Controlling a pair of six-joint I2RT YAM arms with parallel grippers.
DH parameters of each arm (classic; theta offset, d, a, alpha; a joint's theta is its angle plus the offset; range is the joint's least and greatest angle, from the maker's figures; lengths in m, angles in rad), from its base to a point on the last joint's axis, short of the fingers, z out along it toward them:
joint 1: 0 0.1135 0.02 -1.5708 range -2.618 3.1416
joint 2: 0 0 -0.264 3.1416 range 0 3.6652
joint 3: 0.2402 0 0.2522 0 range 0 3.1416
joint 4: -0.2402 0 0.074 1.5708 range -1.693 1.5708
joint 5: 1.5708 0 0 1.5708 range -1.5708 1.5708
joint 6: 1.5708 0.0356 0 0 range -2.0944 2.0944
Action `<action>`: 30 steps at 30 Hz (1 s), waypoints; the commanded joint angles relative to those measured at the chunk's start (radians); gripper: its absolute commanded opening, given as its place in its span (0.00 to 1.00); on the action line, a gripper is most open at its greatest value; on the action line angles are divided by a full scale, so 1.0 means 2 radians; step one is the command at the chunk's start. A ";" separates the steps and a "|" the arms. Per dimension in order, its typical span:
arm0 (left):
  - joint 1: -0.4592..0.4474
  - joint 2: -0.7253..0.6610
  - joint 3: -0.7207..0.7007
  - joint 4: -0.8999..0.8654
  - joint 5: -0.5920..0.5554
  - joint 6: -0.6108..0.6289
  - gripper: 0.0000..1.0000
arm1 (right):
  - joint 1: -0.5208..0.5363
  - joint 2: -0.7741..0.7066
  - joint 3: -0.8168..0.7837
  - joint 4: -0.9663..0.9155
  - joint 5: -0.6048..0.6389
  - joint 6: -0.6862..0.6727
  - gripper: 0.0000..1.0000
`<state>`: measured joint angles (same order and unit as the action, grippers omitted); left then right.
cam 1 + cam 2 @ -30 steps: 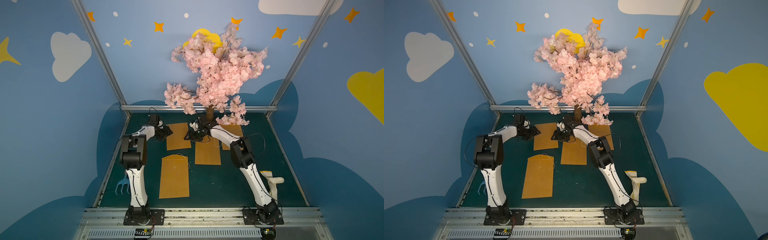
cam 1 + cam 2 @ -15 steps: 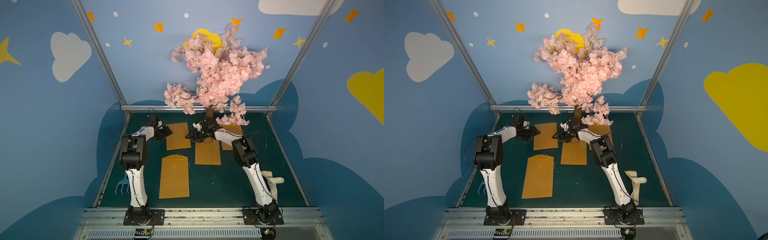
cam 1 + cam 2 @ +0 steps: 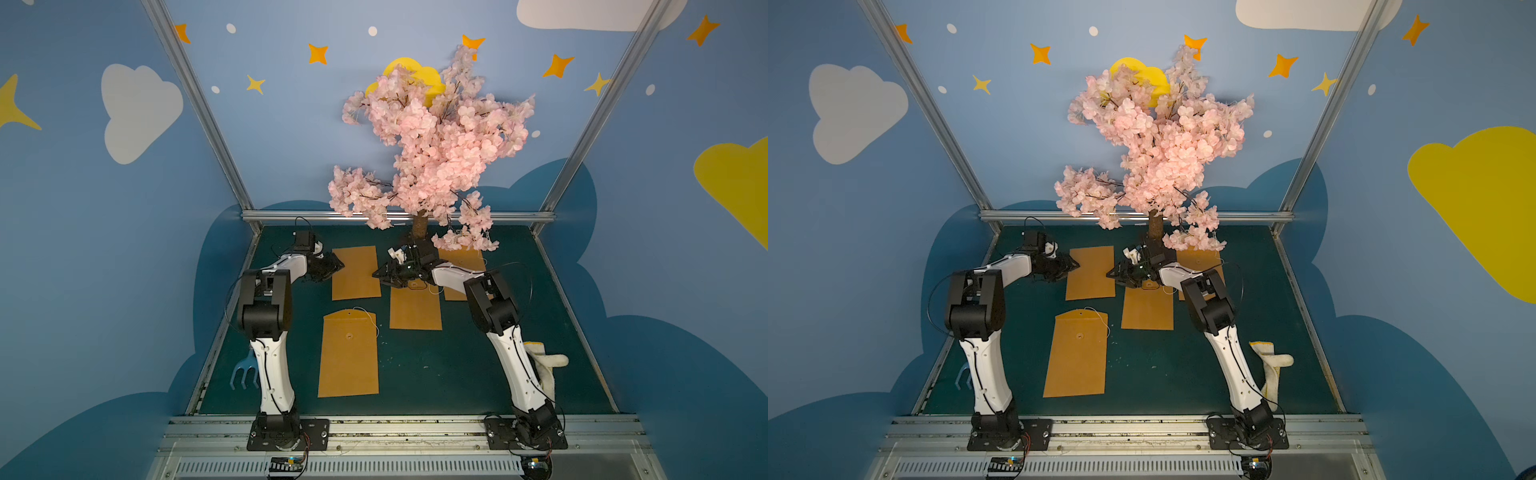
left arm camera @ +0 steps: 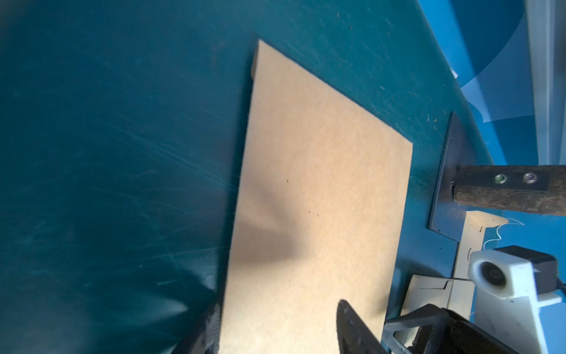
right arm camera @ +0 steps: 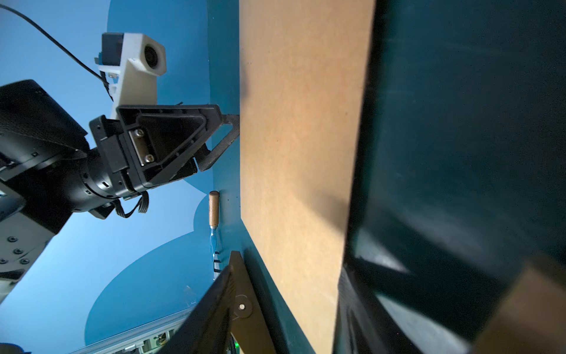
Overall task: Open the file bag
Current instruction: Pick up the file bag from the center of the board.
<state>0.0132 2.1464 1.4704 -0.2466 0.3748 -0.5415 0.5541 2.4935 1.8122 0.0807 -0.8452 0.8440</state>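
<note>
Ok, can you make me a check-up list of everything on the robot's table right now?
Surface: dark green table, scuffed.
Job's things: four brown file bags lying on it; far-left bag sits between the grippers; near bag shows button and string.
Clutter: blue rake, white glove.
Grippers: left gripper and right gripper both open, at opposite edges of the far-left bag.
Cables: black cable loops along both arms.
Surroundings: pink blossom tree, blue walls with clouds and stars.

Blue walls painted with white and yellow clouds and orange stars, silver frame posts, dark green tabletop, pink blossom tree.
</note>
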 commanded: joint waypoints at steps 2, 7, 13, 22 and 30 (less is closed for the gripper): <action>-0.014 0.019 -0.034 0.000 0.061 -0.025 0.55 | 0.021 -0.028 0.003 0.063 -0.034 0.018 0.54; -0.013 0.012 -0.048 0.033 0.098 -0.047 0.45 | 0.021 -0.030 0.013 0.024 -0.025 -0.006 0.54; -0.007 0.000 -0.076 0.091 0.144 -0.086 0.25 | 0.021 -0.030 0.017 0.009 -0.021 -0.017 0.53; 0.006 -0.020 -0.120 0.202 0.221 -0.145 0.22 | 0.018 -0.032 0.021 -0.008 -0.011 -0.028 0.54; 0.006 -0.025 -0.144 0.261 0.263 -0.157 0.27 | 0.018 -0.023 0.036 -0.020 -0.009 -0.029 0.53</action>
<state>0.0574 2.1311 1.1931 0.2371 0.7570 -0.8337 0.5617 2.4756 1.8416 -0.0124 -0.8082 0.8017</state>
